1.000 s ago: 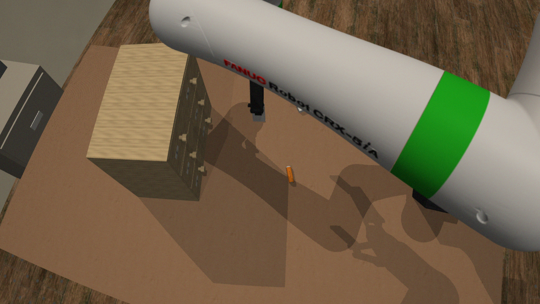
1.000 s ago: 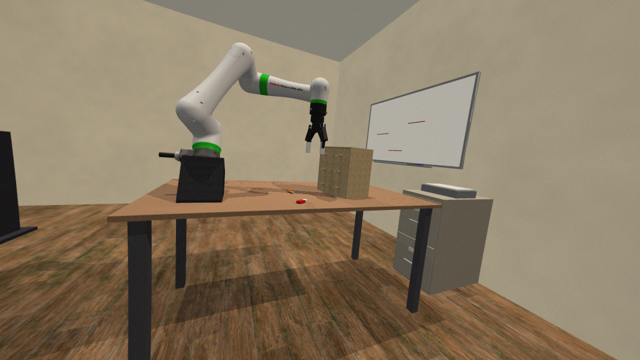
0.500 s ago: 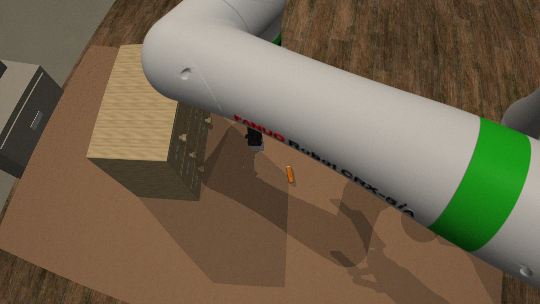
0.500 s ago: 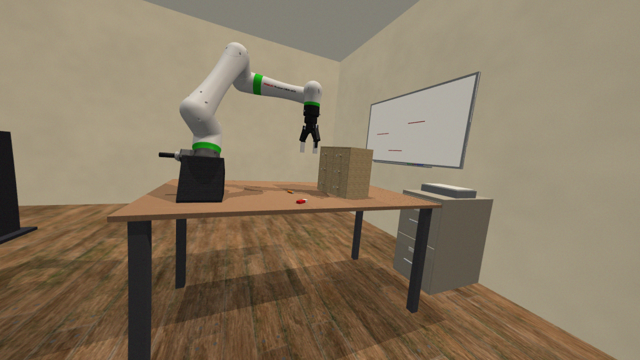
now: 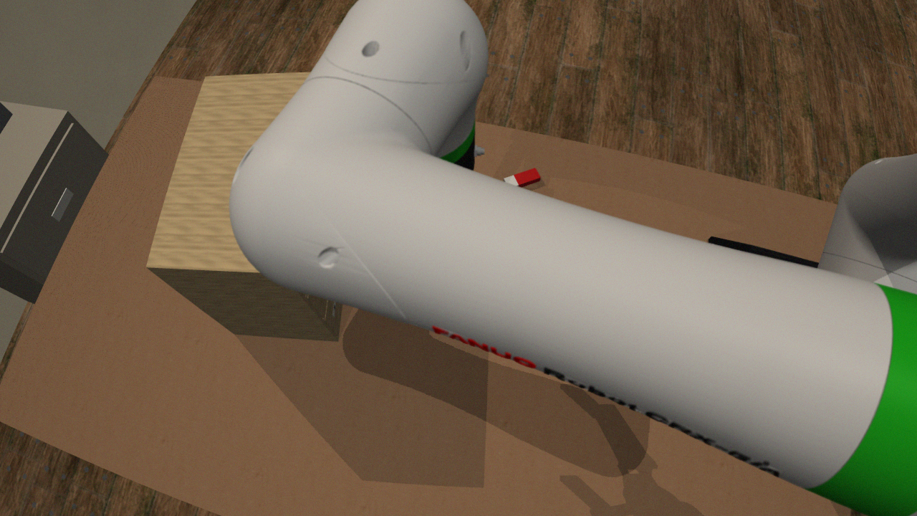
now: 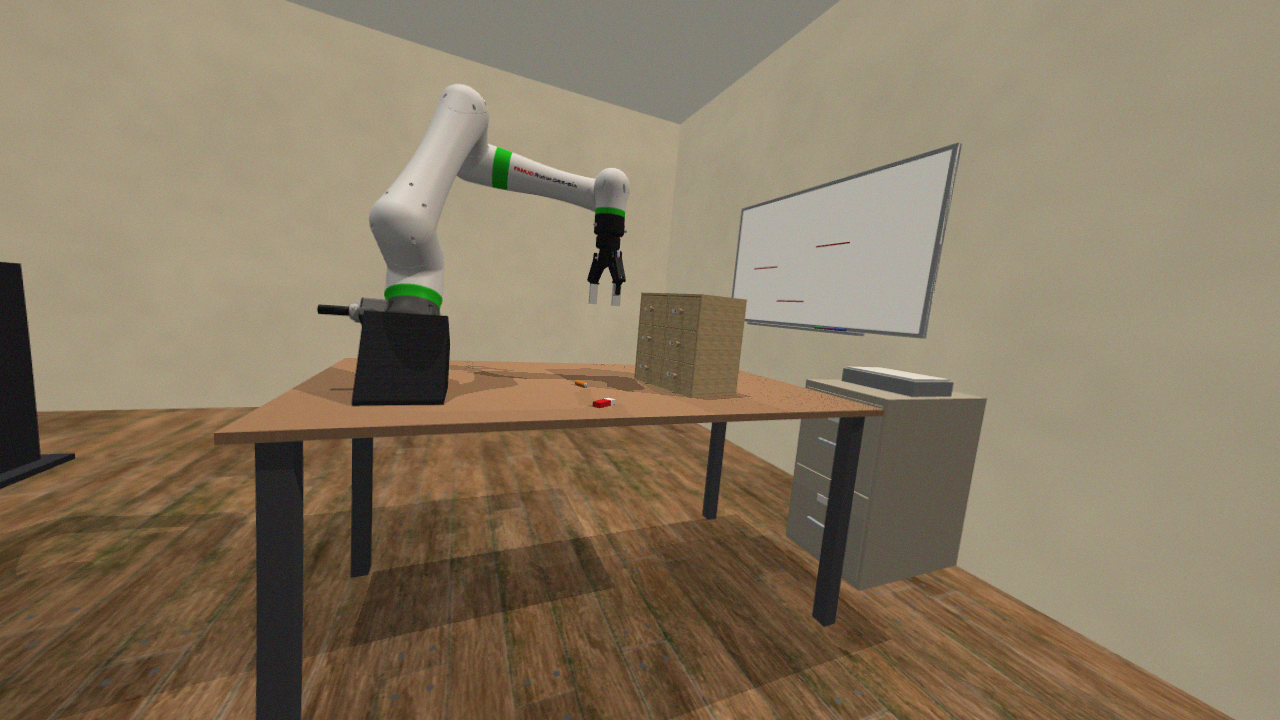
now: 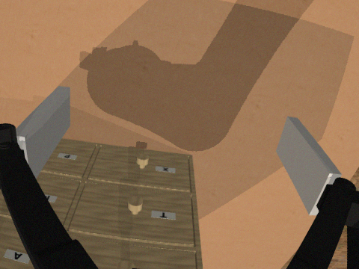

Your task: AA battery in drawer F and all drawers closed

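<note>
The AA battery (image 6: 580, 384) lies on its side on the table, in front of the small chest and well apart from the gripper. It is a little orange cylinder with a pale end; any print on it is too small to read in the exterior view, and the arm hides it from the top view. Near it lies a red-and-white block (image 5: 525, 177) (image 6: 602, 402).

The chest (image 5: 211, 160) (image 6: 716, 344) (image 7: 112, 205) stands upright, pale grained wood with round knobs. From the wrist, labels P, X, T and A can be read upside down; F cannot be made out. The drawers in sight look pushed in.

The gripper (image 6: 604, 295) (image 7: 178, 120) is open wide, pointing down above the table beside the chest, with nothing between its fingers. The white arm (image 5: 577, 276) (image 6: 434, 170) rises from a black pedestal (image 6: 365, 394) at the far side of the table from the chest.

The tabletop (image 5: 96, 352) (image 6: 537, 425) (image 7: 232, 239) is smooth orange-brown, crossed by shadows, on dark legs. Around it are a brown plank floor (image 5: 705, 96) (image 6: 537, 626), beige walls (image 6: 223, 179), a whiteboard (image 6: 841, 255) with short red lines, and a grey filing cabinet (image 5: 44, 211) (image 6: 921, 474)

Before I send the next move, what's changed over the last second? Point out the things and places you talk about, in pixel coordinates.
The arm (image 5: 544, 276) (image 6: 550, 179) has swung toward the bottom of the top view, carrying the gripper (image 6: 604, 296) (image 7: 178, 120) farther from the exterior camera. Nothing was grasped or released; the gripper is open. The battery (image 6: 580, 384), red-and-white block (image 5: 526, 177) (image 6: 603, 402) and chest (image 5: 205, 173) (image 6: 716, 349) (image 7: 105, 202) stayed put.
</note>
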Action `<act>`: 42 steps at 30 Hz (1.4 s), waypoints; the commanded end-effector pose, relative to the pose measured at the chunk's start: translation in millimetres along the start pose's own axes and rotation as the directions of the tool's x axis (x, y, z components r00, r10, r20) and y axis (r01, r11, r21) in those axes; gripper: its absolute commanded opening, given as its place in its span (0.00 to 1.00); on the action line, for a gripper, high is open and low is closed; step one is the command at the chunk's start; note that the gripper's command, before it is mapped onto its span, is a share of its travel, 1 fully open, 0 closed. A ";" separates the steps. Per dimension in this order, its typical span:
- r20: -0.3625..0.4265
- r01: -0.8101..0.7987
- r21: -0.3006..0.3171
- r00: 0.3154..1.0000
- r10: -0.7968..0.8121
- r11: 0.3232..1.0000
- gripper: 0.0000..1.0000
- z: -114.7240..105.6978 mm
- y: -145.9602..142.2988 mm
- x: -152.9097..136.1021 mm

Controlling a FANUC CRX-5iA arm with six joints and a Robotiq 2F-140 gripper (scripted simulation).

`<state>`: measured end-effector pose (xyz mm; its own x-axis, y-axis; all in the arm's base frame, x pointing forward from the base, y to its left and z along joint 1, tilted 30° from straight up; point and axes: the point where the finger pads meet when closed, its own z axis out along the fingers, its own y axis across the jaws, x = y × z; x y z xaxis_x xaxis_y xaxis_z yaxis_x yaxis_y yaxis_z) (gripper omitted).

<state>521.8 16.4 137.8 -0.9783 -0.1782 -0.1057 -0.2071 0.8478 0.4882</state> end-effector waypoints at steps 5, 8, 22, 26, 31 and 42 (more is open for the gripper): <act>0.005 0.000 0.000 1.000 0.000 1.000 1.00 0.2 0.4 -0.5; 0.013 0.000 0.000 1.000 0.000 1.000 1.00 0.8 0.5 -1.2; 0.215 0.000 0.000 0.977 0.000 1.000 1.00 17.5 0.5 -18.3; 0.302 0.000 0.000 0.953 0.000 1.000 1.00 24.9 0.5 -25.8; 0.475 0.000 0.000 0.880 0.000 1.000 1.00 40.2 0.5 -41.4; 0.704 0.000 0.000 0.710 0.000 1.000 1.00 63.6 0.4 -65.3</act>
<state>577.2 51.2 94.0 -0.7678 0.1844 -0.6136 -0.1751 0.8609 0.4777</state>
